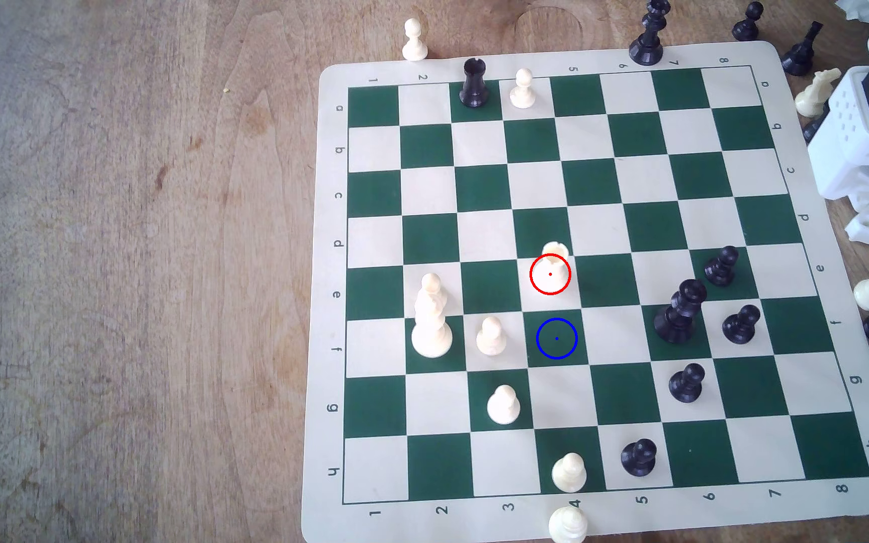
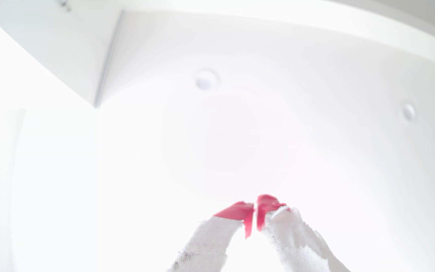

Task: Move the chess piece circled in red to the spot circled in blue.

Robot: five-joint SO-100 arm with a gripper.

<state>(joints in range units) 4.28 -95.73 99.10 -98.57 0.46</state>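
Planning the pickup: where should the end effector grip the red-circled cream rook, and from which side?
Probably from straight above: the rook stands upright with free squares around it. Close on the narrow stem below its notched top; the flared base is wider.

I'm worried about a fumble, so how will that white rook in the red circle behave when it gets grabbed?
The rook looks like stiff, light plastic, so it likely won't bend. Its smooth sides may slip. Short with a flared base, it probably resists tipping.
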